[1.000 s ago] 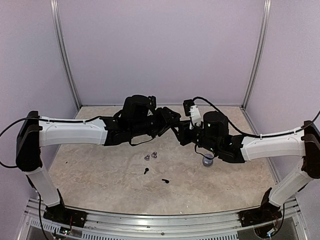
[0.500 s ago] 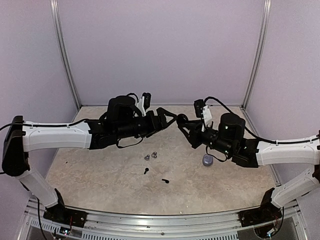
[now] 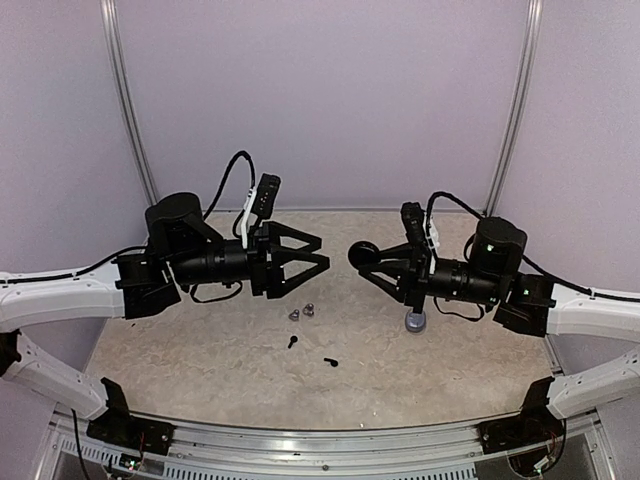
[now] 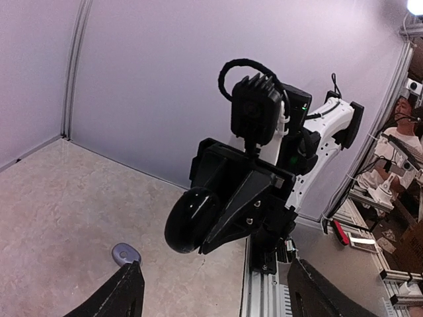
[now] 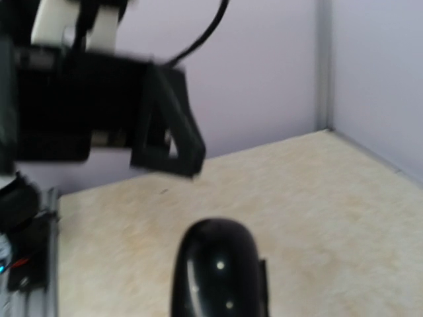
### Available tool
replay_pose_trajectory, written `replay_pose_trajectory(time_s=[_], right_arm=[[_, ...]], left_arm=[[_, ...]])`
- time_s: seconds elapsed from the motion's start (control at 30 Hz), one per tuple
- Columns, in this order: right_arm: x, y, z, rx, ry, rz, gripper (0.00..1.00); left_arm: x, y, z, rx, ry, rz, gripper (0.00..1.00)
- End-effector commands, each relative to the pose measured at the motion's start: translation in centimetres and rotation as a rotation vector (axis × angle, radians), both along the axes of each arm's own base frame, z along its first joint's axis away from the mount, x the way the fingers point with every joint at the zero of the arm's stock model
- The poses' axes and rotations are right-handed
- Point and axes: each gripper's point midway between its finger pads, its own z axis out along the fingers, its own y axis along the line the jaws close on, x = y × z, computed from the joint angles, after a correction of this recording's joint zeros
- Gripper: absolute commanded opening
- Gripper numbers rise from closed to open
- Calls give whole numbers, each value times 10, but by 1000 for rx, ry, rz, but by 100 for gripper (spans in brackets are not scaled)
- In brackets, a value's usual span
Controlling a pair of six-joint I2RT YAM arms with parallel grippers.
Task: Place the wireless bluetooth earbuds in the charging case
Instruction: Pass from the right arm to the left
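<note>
My right gripper (image 3: 380, 264) is shut on a glossy black rounded charging case (image 3: 361, 254) and holds it in the air above the table's middle. The case fills the lower middle of the right wrist view (image 5: 221, 271) and also shows in the left wrist view (image 4: 192, 220). My left gripper (image 3: 312, 256) is open and empty, facing the case from a short gap to its left. Two silvery-grey earbuds (image 3: 302, 312) and two black stemmed earbuds (image 3: 292, 341) (image 3: 330, 361) lie on the table below, apart from both grippers.
A small grey round puck (image 3: 415, 321) lies on the table under the right arm; it also shows in the left wrist view (image 4: 125, 253). Lilac walls with metal posts enclose the beige table (image 3: 200, 350). A rail runs along the near edge.
Both arms have drawn apart. My left gripper has opened and pulled back to the left. My right gripper has moved right, keeping the black case.
</note>
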Motion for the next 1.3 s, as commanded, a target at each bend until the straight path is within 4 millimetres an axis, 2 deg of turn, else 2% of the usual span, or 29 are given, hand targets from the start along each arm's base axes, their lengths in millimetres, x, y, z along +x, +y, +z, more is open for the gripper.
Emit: replay_pose_trajectory(time_s=[0.0,0.3,0.57,0.87,1.13,1.27], right_arm=[[-18,6,1,-17,12,126,20],[-32,17,-4,5,58,240,19],[-36,20,-3,3,60,275,20],[-40,21,-2,4,50,305,20],[-41,20,-1,5,48,307,20],[-41,19,-3,-5,46,296,31]], left_arm=[[-23,-10,15,-10,-163,-105,74],[-32,-29,10,21,-230,-146,67],[-37,-40,-3,73,-257,-179,54],[-30,-44,-13,105,-241,-157,45],[-32,-46,-13,103,-230,-177,25],[-36,-47,-12,102,-216,-205,12]])
